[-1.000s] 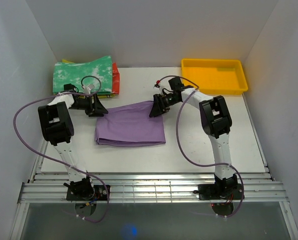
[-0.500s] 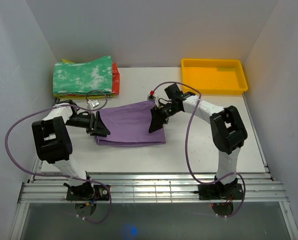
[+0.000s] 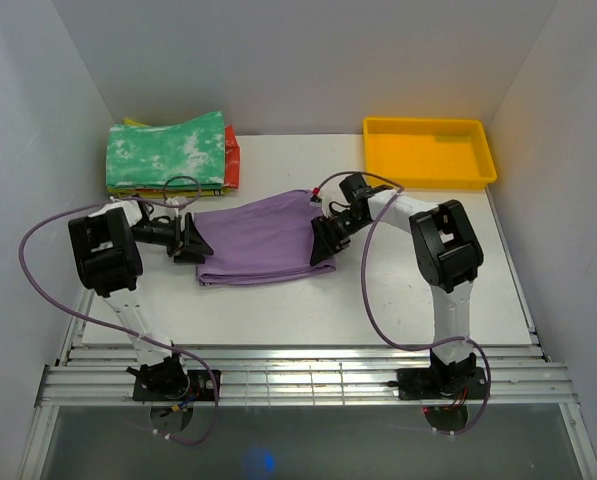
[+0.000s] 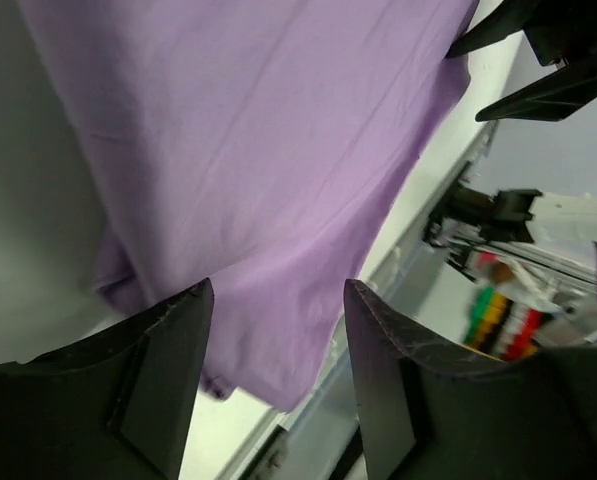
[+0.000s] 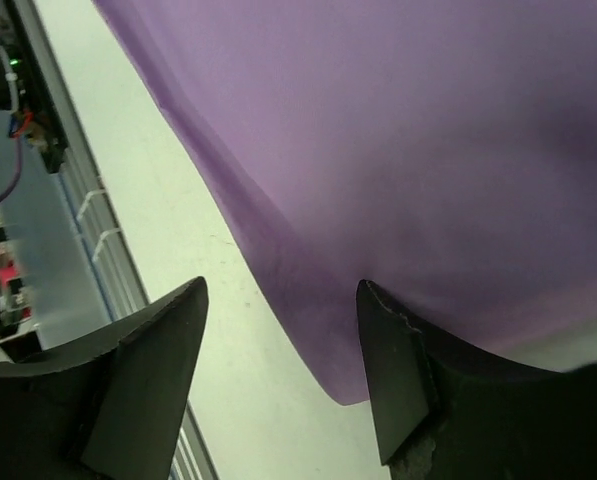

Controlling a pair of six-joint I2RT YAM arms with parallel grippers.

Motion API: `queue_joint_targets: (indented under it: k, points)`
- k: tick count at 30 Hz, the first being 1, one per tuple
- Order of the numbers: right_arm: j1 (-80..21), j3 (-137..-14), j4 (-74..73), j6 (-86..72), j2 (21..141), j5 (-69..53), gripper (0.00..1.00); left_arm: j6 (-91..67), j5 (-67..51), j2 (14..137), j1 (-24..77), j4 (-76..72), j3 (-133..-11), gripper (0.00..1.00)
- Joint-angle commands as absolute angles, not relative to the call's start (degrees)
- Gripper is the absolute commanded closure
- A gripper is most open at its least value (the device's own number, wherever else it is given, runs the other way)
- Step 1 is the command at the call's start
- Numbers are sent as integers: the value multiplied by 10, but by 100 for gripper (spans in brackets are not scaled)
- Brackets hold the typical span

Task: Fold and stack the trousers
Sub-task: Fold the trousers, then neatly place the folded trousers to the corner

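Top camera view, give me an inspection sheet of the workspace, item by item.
Surface: white table, no spills seen.
Job's things: lilac trousers, folded flat, centre.
Clutter: green-and-white garment topping a folded stack far left, red garment edge beneath; yellow tray far right, looks empty.
Grippers: left gripper open at the trousers' left edge; right gripper open at their right edge.
Cables: purple cables loop from both arms.
Surroundings: white walls; metal rails at the near edge.

Soft matt lilac cloth trousers (image 3: 263, 240), smooth white table (image 3: 278, 310), glossy yellow plastic tray (image 3: 428, 150)
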State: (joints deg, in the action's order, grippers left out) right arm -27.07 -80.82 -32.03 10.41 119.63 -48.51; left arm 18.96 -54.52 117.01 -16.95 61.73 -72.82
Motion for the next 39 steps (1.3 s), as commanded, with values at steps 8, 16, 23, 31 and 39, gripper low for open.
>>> queue_joint_targets:
  k: [8, 16, 23, 31, 39]
  points:
    - [-341, -832, -208, 206, 997, -270, 10, 149, -508, 862, -227, 444, -739, 2]
    - [-429, -781, -57, 373, 963, -304, 10, 6, -476, 788, -282, 403, -716, 2]
    - [-561, -939, -91, 409, 1128, -171, 5, -50, -556, 740, -371, 396, -627, 2]
    - [-618, -914, -42, 473, 1193, -137, 12, -74, -587, 762, -414, 435, -565, 2]
    - [-628, -848, 57, 481, 1236, -56, 30, -149, -580, 702, -417, 339, -464, 2]
